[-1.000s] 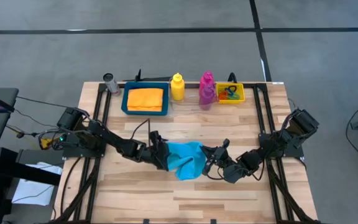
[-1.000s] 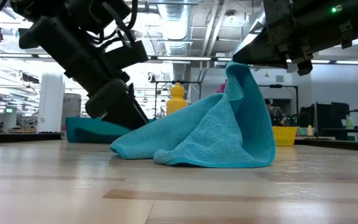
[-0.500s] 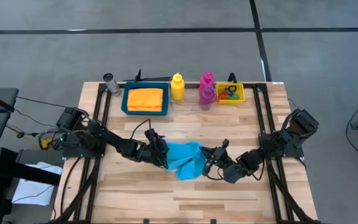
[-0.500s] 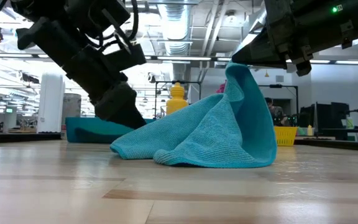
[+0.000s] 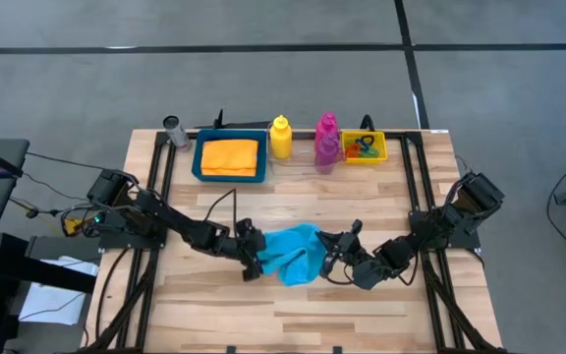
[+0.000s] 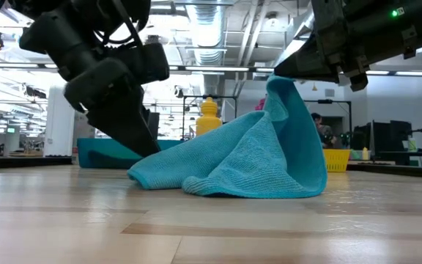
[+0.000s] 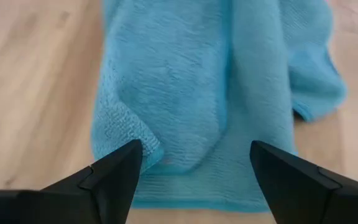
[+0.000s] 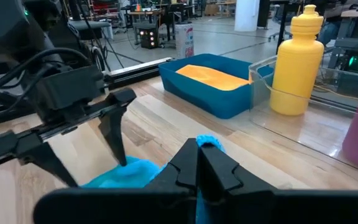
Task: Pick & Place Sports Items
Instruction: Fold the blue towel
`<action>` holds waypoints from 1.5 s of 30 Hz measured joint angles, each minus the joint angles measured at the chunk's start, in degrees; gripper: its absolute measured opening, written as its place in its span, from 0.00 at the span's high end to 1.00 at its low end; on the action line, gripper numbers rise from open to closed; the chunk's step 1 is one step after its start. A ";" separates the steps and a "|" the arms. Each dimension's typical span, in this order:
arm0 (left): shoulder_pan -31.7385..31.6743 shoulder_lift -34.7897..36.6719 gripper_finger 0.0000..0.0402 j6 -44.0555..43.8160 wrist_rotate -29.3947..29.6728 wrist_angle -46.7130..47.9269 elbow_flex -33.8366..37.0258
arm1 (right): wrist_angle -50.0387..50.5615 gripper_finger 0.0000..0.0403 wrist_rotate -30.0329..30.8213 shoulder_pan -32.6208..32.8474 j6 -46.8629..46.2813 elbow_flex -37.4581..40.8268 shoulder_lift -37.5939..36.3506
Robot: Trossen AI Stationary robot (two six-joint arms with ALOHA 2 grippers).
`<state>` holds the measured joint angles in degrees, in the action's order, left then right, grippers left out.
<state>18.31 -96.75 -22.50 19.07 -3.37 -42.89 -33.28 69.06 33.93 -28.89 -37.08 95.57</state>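
Observation:
The cyan cloth (image 5: 291, 253) lies crumpled mid-table, its right part raised into a peak (image 6: 278, 86); my right gripper (image 5: 323, 252) is shut on that peak. At the cloth's left end (image 7: 166, 155) my left gripper (image 5: 254, 264) points slantwise down, open, one finger on either side of it. In the blue tray (image 5: 202, 162) at the back lies the orange cloth (image 5: 230, 155). To its right the yellow bottle (image 5: 280, 138), the magenta bottle (image 5: 326, 128) and the purple bottle (image 5: 326, 153) stand upright. Coloured rings (image 5: 366, 147) lie in the yellow bin (image 5: 348, 149). My right gripper pinches a bunched bit of the cyan cloth's right part (image 8: 209, 144) between its two shut fingers, coming nearly level from the table's right side. That part is lifted into a peak; the rest drapes down slack and lies on the table. Whether my left gripper's finger (image 7: 120, 168) touches the cloth's edge, I cannot tell.
A small grey cylinder (image 5: 173, 128) stands at the back left corner. Black frame rails (image 5: 161, 167) run along both sides of the wooden table. Bare wood (image 5: 293, 310) stretches toward the near edge.
My left gripper has rolled about its wrist and swung a little toward the table's near edge, coming down by the cyan cloth's left end; its fingers stay open. The cloth and my right gripper have kept still.

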 joint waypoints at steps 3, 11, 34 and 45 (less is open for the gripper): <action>0.00 0.00 0.26 -0.04 3.07 -0.07 0.00 | -0.01 1.00 0.00 -0.28 -0.08 0.00 0.00; 0.00 -2.21 0.26 0.55 12.17 -0.19 0.00 | 0.00 1.00 0.08 -0.30 -0.08 0.00 0.00; 0.00 7.43 0.26 -2.51 15.72 8.39 0.02 | 0.09 1.00 -0.68 -0.30 -0.08 0.00 0.00; -0.11 2.31 0.26 -1.95 6.46 6.10 0.02 | 0.11 1.00 -0.77 -0.30 -0.08 -0.02 0.00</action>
<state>18.20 -94.44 -24.45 25.53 2.73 -42.87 -33.17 68.29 33.63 -28.97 -37.10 95.57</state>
